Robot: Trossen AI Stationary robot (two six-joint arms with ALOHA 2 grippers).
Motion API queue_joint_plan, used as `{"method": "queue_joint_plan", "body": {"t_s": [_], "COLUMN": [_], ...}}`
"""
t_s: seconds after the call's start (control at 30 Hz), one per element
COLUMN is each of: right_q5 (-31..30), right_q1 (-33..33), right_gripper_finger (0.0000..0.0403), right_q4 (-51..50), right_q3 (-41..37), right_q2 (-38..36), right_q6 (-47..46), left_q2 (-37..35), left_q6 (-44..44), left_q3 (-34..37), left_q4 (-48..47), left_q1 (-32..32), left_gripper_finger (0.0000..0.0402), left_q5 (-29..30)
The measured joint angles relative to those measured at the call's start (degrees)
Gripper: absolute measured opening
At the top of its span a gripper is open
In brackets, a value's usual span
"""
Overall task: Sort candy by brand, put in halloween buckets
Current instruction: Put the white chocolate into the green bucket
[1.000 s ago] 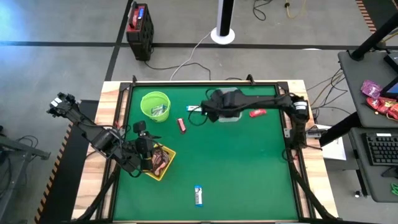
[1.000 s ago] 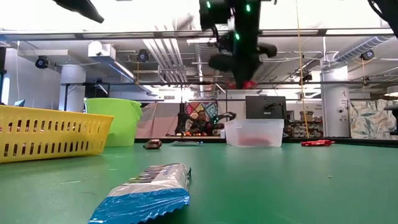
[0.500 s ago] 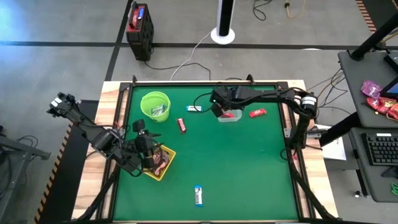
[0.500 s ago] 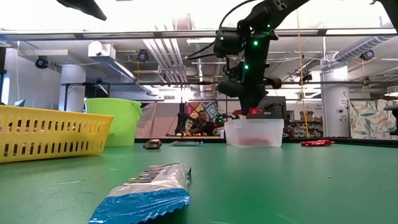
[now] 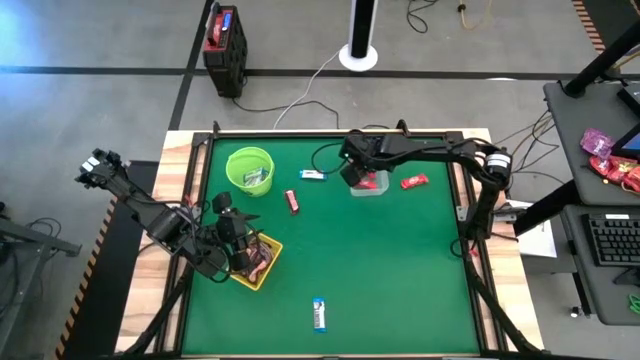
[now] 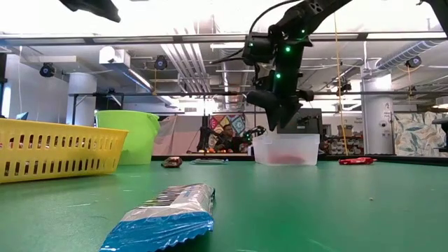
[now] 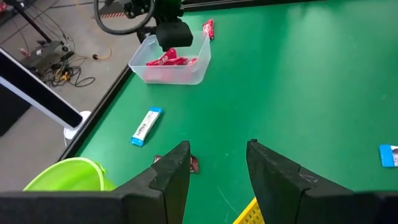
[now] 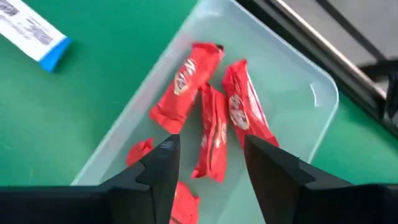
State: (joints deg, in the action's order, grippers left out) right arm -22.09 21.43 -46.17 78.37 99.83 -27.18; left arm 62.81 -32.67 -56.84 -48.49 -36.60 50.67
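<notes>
The right tool [image 5: 358,178] hovers above the clear tub [image 5: 378,188] at the far side of the tabletop [image 5: 400,270], fingers apart and empty — the red bar it carried a second ago now lies with the other red bars [image 8: 214,118] inside. The left tool [image 5: 232,232], also parted, has not moved from over the yellow basket [image 5: 262,270].

Bright, even overhead light; soft shadows

The floor [image 5: 90,110] is grey concrete with a dark tape line [image 5: 100,70]; a red and black case [image 5: 225,38] and a white post base [image 5: 358,55] stand on it. To one side is a desk [image 5: 600,120] with a keyboard [image 5: 612,240]; the ceiling [image 6: 175,52] shows pipes and long lights.
</notes>
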Motion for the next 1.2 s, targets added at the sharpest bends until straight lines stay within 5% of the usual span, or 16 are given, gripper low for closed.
{"method": "queue_joint_plan", "body": {"t_s": [0.13,0.5,0.77,1.2], "right_q5": [1.5,25.1,26.6,28.4], "right_q1": [-0.1,-0.2,-0.1,1.6], "right_gripper_finger": [0.0183,0.0178,0.0187,0.0202], "right_q4": [3.9,19.7,30.4,19.7], "right_q3": [0.5,2.1,2.5,18.2], "right_q2": [-0.9,2.0,7.9,21.3], "right_q6": [6.6,46.8,46.5,42.8], "left_q2": [0.0,-0.2,-0.3,-0.6], "left_q6": [-1.1,2.1,5.4,6.7], "left_q3": [0.0,-1.0,-1.2,-1.2], "left_q4": [0.1,0.1,-0.1,-1.1], "left_q1": [0.0,0.0,0.0,0.0], "left_gripper_finger": [0.0142,0.0142,0.0142,0.0142], "left_q5": [0.0,8.8,14.3,14.9]}}
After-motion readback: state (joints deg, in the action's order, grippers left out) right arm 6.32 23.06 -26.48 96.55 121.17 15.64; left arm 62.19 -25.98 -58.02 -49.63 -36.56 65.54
